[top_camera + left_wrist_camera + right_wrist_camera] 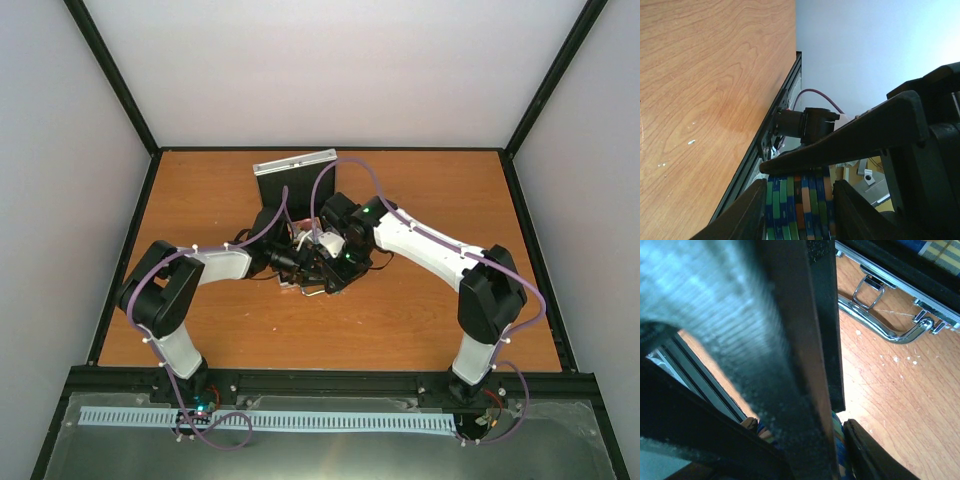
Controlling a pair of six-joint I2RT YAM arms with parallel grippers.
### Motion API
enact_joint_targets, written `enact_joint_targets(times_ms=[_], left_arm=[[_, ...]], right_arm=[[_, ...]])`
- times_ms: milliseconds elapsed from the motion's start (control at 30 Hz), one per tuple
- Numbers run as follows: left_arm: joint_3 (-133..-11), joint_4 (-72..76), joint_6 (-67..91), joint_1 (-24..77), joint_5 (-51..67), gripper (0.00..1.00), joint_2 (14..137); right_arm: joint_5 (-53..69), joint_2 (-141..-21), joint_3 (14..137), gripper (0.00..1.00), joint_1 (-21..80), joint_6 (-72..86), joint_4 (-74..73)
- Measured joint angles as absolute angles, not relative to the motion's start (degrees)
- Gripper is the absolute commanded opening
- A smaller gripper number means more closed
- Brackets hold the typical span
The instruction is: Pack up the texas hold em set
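Plain white walls box in an orange wood bench with white flecks; left claw clamped on a chip stack, right claw can't tell

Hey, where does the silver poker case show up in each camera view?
Top external: silver case, upper middle, lid standing open beyond the arms.
Left wrist: cannot make it out; a chip stack sits bottom centre.
Right wrist: upper right, its chrome handle and edge.
Shared landmark: the wooden tabletop.
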State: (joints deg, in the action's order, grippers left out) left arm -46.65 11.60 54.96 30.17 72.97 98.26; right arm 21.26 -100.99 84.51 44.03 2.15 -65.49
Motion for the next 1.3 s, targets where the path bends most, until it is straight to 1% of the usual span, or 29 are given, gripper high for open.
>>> enact_joint_targets(times_ms=[100,300,400,567,667,867,1033,1133,1300], left_arm=[[-46.7,11.2,54.8,30.2,72.4,0.16,98.2],[-47.2,10.7,54.8,30.2,71.0,0.14,98.2],[-47.2,10.7,54.8,30.0,71.0,0.14,98.2],[-47.4,10.6,54.8,29.3,71.7,0.14,98.2],[-47.6,9.7,54.0,28.6,72.2,0.12,98.2],[-50.5,2.4,47.3,24.5,71.9,0.1,97.3],[-54.9,-7.1,38.0,17.5,67.4,0.1,94.7],[-58.5,-13.0,31.7,13.2,64.0,0.1,94.1],[-67.2,-24.4,17.2,9.4,52.7,0.11,94.1]], right_arm=[[21.2,-101.2,84.5,0.38,44.0,1.9,-65.4],[20.6,-101.2,83.8,0.6,43.8,0.7,-63.8],[20.6,-101.0,82.7,0.77,43.5,-0.3,-62.0],[20.7,-100.4,81.0,0.82,43.3,-1.5,-57.9],[20.7,-100.1,80.4,0.84,43.3,-1.7,-56.1],[18.5,-98.5,80.6,0.88,43.2,-0.9,-51.5],[14.8,-94.2,82.0,0.9,42.2,0.2,-49.2],[12.5,-90.5,82.2,0.91,39.6,1.1,-47.9],[10.6,-86.6,81.4,0.91,33.5,1.8,-45.9]])
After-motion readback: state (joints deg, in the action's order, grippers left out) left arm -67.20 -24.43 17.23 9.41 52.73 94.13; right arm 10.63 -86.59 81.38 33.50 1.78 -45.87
